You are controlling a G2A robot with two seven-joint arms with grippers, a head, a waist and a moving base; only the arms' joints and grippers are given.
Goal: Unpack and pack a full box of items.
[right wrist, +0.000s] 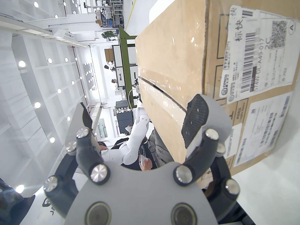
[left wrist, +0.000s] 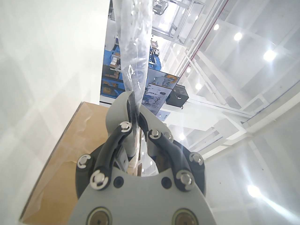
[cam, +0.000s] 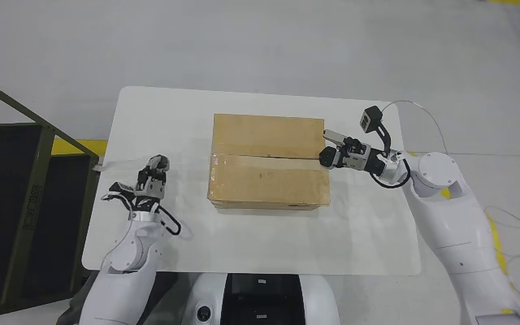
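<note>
A closed cardboard box sits in the middle of the white table, its top flaps meeting at a lengthwise seam. My right gripper is at the box's right end, level with the seam, and stands open. One finger pad lies against the top edge of the box; nothing is between the fingers. My left gripper is left of the box, away from it, pointing upward. It is shut on a strip of clear plastic tape that rises from its fingertips. The box's side shows behind it.
White shipping labels cover the box's right end. A dark green metal rack stands off the table's left edge. There is bare table in front of and behind the box.
</note>
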